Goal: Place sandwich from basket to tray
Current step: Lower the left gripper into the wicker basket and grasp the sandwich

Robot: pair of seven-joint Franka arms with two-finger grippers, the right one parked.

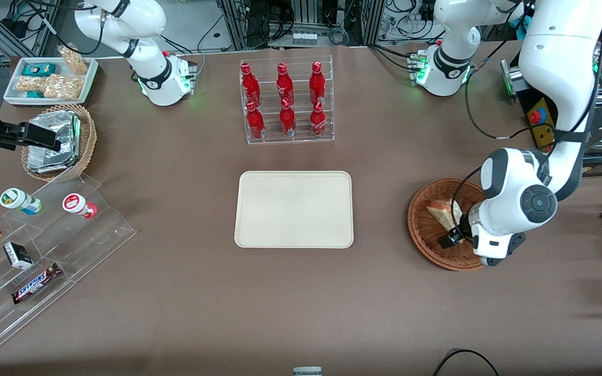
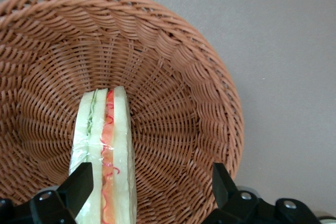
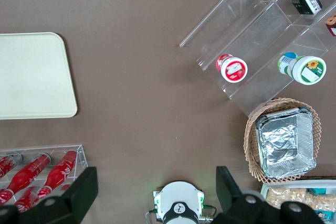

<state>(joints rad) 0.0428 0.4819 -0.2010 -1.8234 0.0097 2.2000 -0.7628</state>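
Observation:
The sandwich [image 1: 443, 213], a clear-wrapped wedge with white bread and red and pale filling, lies in the reddish-brown wicker basket [image 1: 426, 230] toward the working arm's end of the table. My left gripper [image 1: 450, 237] is above the basket, open. In the left wrist view the sandwich [image 2: 102, 145] stands on edge in the basket [image 2: 184, 77], between the fingers and close against one fingertip [image 2: 79, 184]. The gripper [image 2: 151, 184] has a wide gap to the other fingertip [image 2: 223, 182]. The cream tray [image 1: 294, 209] lies bare at the table's middle.
A clear rack of red bottles [image 1: 285, 102] stands farther from the front camera than the tray. Toward the parked arm's end are a tan basket of foil packets [image 1: 58, 141], a white tray of snack bags [image 1: 50, 78] and a clear stepped shelf [image 1: 45, 245].

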